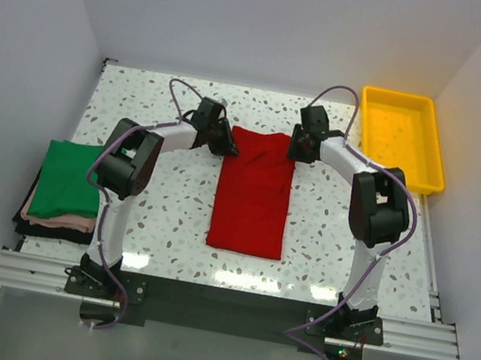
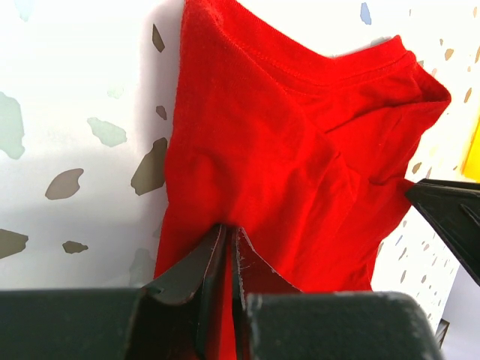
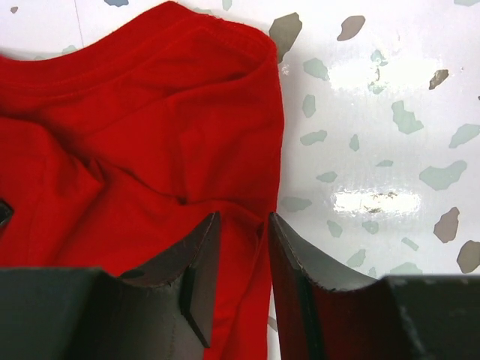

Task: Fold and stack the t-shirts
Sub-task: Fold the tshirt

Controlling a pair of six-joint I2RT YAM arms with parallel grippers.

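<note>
**One far corner taken up for the next fold**

At the left edge of the table (image 1: 171,210) the green t-shirt (image 1: 70,175) lies folded on top of a small pile of other cloth (image 1: 53,224). That looks like the stack the next shirt is meant to join.

The left gripper (image 2: 229,234) is down at the far left corner of the red t-shirt (image 1: 254,192). Its jaws are pressed almost together, with a pinch of red fabric clamped between them.

The shirt itself lies in the middle of the table as a long narrow strip, collar end away from the arms. I judge the sides are already folded in. Holding both far corners would let the arms bring that end over toward the near hem.

The right gripper (image 3: 240,225) sits at the far right corner. Its jaws stand apart and straddle the shirt's edge, with a clear gap between them and nothing squeezed yet.

The yellow tray (image 1: 428,165) sits beyond, at the far right, untouched by either arm.
</note>
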